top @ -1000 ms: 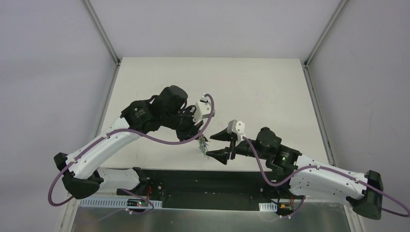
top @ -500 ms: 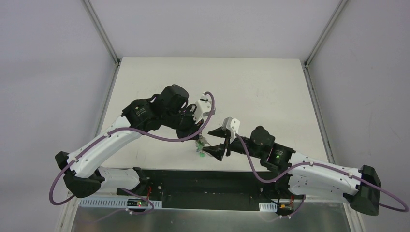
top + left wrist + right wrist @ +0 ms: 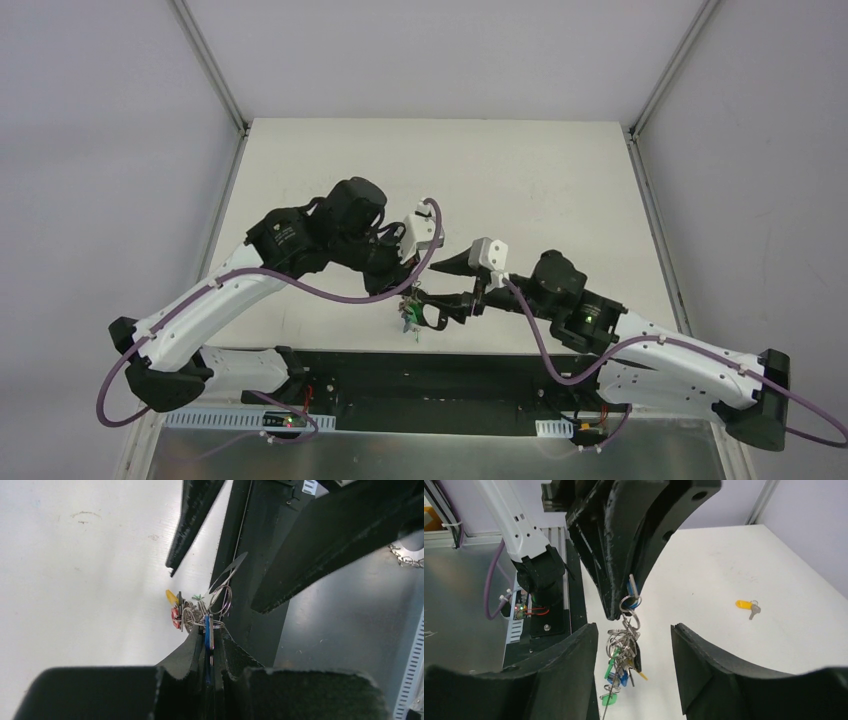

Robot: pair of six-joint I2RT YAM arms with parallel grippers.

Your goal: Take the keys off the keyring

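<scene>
My left gripper (image 3: 209, 630) is shut on a blue-tagged key (image 3: 206, 647), and it also shows in the top view (image 3: 404, 290). The keyring (image 3: 223, 599) and its bunch of keys (image 3: 625, 655) with green, blue, red and yellow tags hang from that key above the table's near edge. My right gripper (image 3: 633, 630) is open, with one finger on each side of the hanging bunch and touching nothing. It also shows in the top view (image 3: 432, 292). A loose yellow-tagged key (image 3: 746, 605) lies on the white table.
The black base strip (image 3: 420, 370) and a metal shelf with cable ducts (image 3: 400, 450) run just below the table's near edge, under the bunch. The white table (image 3: 540, 190) extends behind the two arms.
My right gripper has moved up and now straddles the hanging bunch. My left gripper has shifted slightly and still holds the blue key.
</scene>
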